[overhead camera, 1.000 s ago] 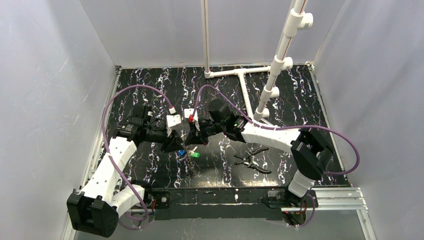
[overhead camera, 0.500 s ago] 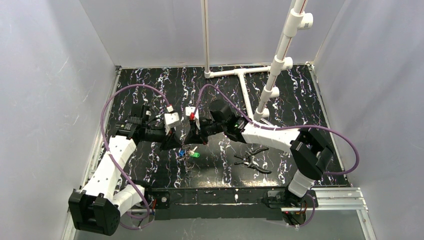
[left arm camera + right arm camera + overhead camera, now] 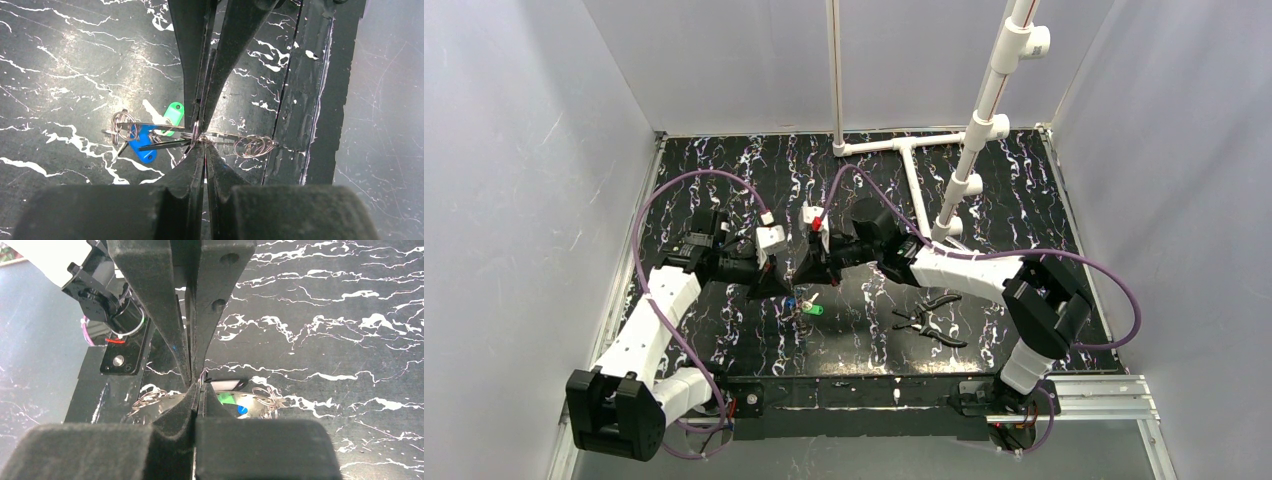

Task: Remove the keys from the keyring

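Both grippers meet tip to tip just above the mat. In the left wrist view the thin silvery keyring (image 3: 195, 131) stands on edge between my left gripper (image 3: 204, 146), shut on it from below, and the right gripper's fingertips (image 3: 200, 107) pinching it from above. The keys hang by it: the blue one (image 3: 142, 146) and the green one (image 3: 173, 114). More small wire rings sit at either side (image 3: 255, 146). The right wrist view shows my right gripper (image 3: 197, 386) shut, with the green key (image 3: 227, 399) and blue key (image 3: 241, 410) behind it. From above, the keys (image 3: 805, 307) lie under both grippers.
Black-handled pliers (image 3: 929, 318) lie on the mat to the right of the keys. A white pipe frame (image 3: 911, 165) stands at the back right, with a slanted pipe (image 3: 984, 110) rising from it. The mat's front edge (image 3: 320, 100) runs close by the keys.
My left gripper has shut onto the keyring. The right gripper has shifted slightly back and to the right. The right gripper stayed shut.
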Robot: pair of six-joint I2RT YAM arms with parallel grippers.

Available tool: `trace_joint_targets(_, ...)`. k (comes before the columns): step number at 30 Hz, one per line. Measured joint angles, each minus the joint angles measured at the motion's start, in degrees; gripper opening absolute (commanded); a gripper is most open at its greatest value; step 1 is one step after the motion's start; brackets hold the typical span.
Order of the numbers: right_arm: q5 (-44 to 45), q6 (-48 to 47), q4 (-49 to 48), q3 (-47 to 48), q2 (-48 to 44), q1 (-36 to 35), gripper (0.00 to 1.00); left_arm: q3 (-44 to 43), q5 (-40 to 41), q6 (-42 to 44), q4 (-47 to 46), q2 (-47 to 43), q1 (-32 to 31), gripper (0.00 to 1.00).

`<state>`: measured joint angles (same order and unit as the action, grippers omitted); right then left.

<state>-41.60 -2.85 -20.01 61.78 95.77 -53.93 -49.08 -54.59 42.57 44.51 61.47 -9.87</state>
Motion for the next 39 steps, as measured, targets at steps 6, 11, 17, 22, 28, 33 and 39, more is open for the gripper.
trace_joint_targets(6,-1.22,4.83,-5.77,-2.27,0.00,1.03,0.01,0.70,-1.22,0.00,-1.46,1.53,0.00,0.00)
trace_joint_targets(11,-2.05,8.15,-10.10,-3.43,0.00,1.40,0.01,0.98,-1.99,-0.07,-2.49,3.06,0.02,0.00)
trace_joint_targets(17,-3.26,13.57,-16.96,-5.68,0.00,2.54,0.01,1.88,-1.79,1.29,-2.29,3.13,0.04,0.00)
trace_joint_targets(22,-3.82,15.45,-19.63,-6.49,0.00,3.17,0.01,1.88,-2.12,4.57,0.33,1.03,1.25,0.38)
trace_joint_targets(28,-4.46,15.76,-20.90,-7.82,0.00,3.26,0.01,1.99,-6.23,6.36,0.50,-5.51,6.08,0.64)
trace_joint_targets(33,-5.31,15.76,-21.16,-8.04,0.00,3.26,0.01,4.35,-9.66,6.86,-2.14,-9.09,6.14,0.68)
trace_joint_targets(39,-6.21,16.22,-22.45,-8.04,0.00,3.26,0.01,5.01,-10.82,6.03,-5.14,-6.78,5.42,0.54)
